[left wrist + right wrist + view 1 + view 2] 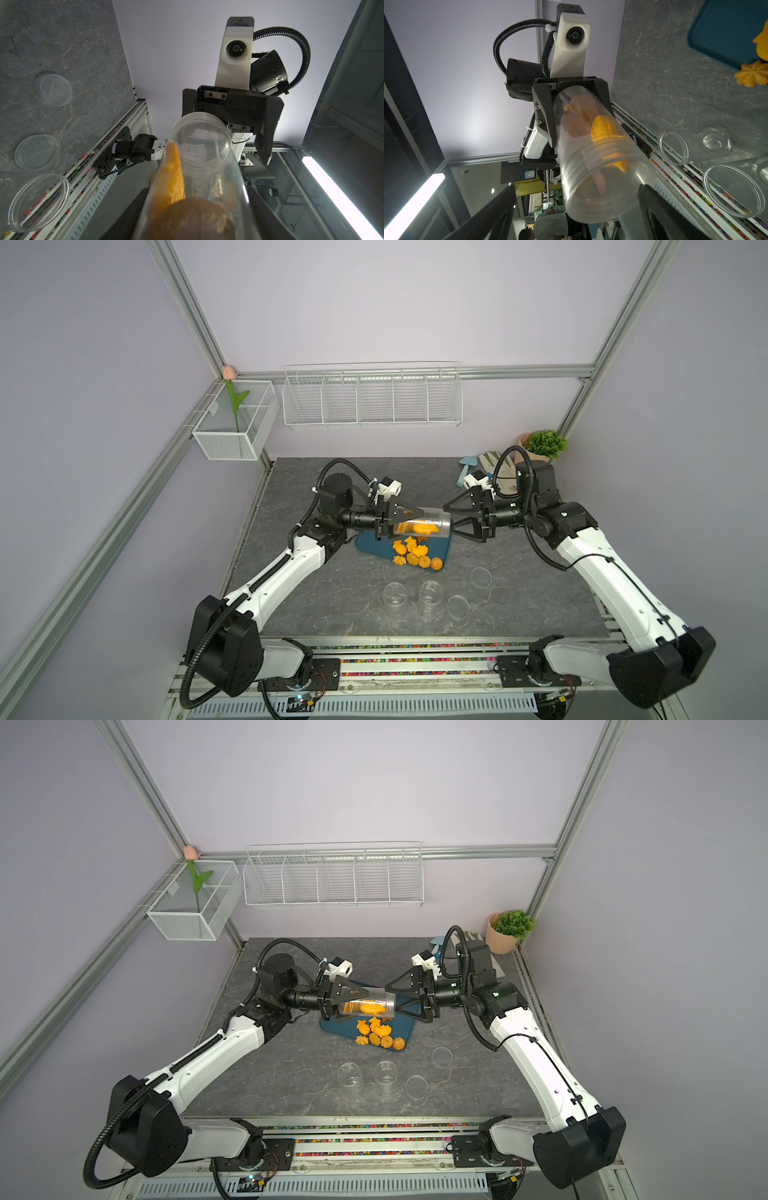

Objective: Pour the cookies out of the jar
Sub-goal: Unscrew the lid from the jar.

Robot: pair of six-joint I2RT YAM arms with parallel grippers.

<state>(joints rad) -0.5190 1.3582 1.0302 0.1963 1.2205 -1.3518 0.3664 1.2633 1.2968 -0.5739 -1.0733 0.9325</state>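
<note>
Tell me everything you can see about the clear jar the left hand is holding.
The jar is a clear plastic cylinder with a threaded mouth and a clear lid. It lies nearly level in the air above the dark blue tray, clamped near its base by the left hand. Its lidded mouth points at the right hand, which is open, flanking the rim. A few orange cookies and a brown cookie are inside.

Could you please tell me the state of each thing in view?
Jar: lid on, held sideways, partly full.
Cookies: some on tray, some in jar.
Left gripper: shut on jar.
Right gripper: open, at jar's mouth.
Two other jars: upright, empty, lidless.
Two lids: flat on table.
</note>
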